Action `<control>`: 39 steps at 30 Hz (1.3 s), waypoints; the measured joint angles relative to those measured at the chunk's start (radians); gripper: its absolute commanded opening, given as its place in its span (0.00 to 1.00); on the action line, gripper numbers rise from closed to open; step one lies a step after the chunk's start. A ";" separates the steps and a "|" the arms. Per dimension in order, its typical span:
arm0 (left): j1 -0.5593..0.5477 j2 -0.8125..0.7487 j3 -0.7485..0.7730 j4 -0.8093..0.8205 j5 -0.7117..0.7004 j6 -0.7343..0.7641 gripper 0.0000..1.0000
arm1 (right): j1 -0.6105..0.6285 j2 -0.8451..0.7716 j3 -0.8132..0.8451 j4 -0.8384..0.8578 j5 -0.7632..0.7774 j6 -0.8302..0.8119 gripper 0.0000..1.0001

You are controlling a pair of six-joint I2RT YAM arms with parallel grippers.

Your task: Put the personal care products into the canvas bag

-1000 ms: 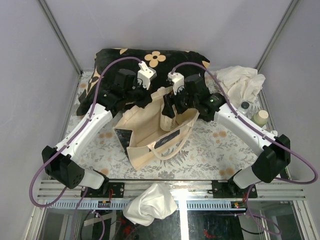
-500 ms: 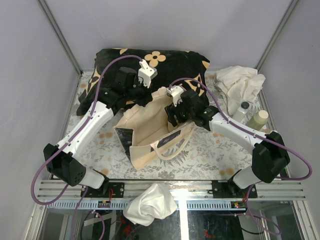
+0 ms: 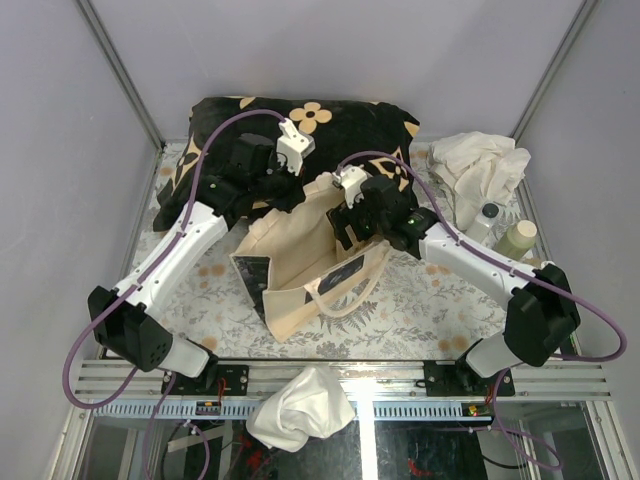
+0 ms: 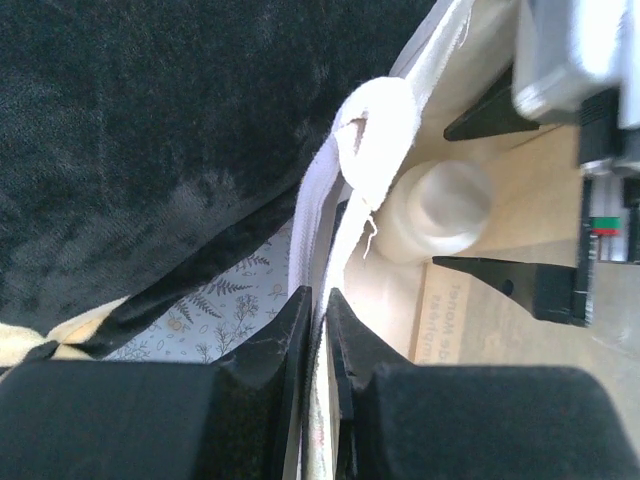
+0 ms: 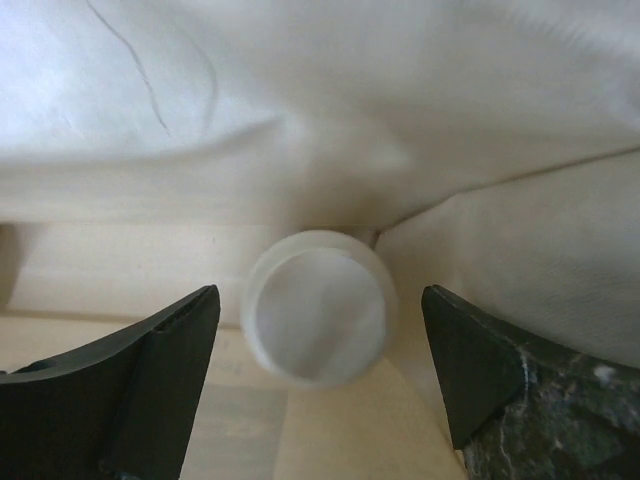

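One round bottle [image 5: 318, 305] sits between spread right fingers [image 5: 160, 385] in canvas bag [image 3: 290, 262].

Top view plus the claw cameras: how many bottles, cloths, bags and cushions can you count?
1 bag
3 bottles: dark-capped bottle, yellow-green bottle, white bottle inside the bag
2 white cloths: far cloth, near cloth
1 cushion
Total: 7

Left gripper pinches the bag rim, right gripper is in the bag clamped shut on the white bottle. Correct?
No. The right gripper is open: the right wrist view shows gaps between its fingers and the white bottle. The left gripper does pinch the canvas bag rim.
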 measured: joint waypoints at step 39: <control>0.015 0.032 0.013 -0.011 0.030 0.015 0.00 | -0.601 0.106 0.606 -0.610 0.298 0.312 0.99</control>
